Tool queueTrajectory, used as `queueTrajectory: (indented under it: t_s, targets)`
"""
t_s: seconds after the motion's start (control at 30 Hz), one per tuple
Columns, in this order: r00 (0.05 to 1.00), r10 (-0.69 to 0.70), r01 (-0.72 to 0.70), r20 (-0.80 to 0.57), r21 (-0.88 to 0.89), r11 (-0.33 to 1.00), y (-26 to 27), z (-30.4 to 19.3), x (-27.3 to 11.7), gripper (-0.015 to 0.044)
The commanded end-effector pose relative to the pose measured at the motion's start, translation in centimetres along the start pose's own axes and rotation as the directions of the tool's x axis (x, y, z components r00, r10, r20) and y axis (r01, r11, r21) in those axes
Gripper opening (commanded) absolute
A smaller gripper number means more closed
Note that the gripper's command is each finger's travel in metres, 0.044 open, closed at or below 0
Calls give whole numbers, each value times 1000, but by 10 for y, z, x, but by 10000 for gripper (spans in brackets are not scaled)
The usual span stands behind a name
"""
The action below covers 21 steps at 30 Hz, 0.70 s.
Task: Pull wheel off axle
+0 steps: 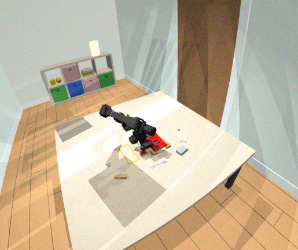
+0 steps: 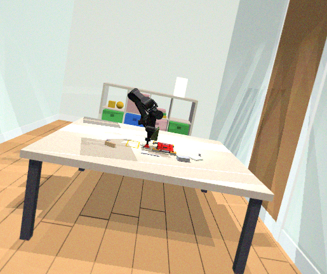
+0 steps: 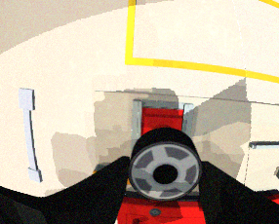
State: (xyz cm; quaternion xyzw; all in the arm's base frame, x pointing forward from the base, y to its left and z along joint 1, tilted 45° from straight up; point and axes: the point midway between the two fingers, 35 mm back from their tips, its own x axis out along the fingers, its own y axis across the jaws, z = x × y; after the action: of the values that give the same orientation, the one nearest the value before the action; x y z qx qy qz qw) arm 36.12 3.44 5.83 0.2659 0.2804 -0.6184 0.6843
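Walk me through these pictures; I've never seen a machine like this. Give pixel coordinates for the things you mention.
The black machine is a single robot arm (image 1: 131, 122) (image 2: 145, 106) with several joints, standing on a pale table (image 1: 184, 168) (image 2: 133, 169). At its end is a two-fingered pincer (image 3: 164, 166).

One picture looks down on the table from high up. Another looks across it from outside, near table height. The third comes from a camera on the arm's wrist, looking past the fingers.

In that close view, the pincer is shut on a black-tyred wheel with a grey hub (image 3: 143, 165). Beneath and beside it are red parts (image 1: 162, 143) (image 2: 165, 147) (image 3: 162, 122). Nearby are a yellow outline (image 1: 124, 157) (image 2: 133, 140) (image 3: 166, 63), a grey bar with wider ends (image 1: 158, 164) (image 3: 32, 136) and a small tan block (image 1: 121, 176) (image 2: 110, 144).
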Motion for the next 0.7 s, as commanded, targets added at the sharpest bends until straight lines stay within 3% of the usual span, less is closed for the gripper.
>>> queueTrajectory:
  t_s: [0.0,0.67]
  targets:
    - [1000,4,-4,-4,3,1000,0,-1,-4,0]
    - [1000,5,-5,-4,2,1000,0,-1,-10,0]
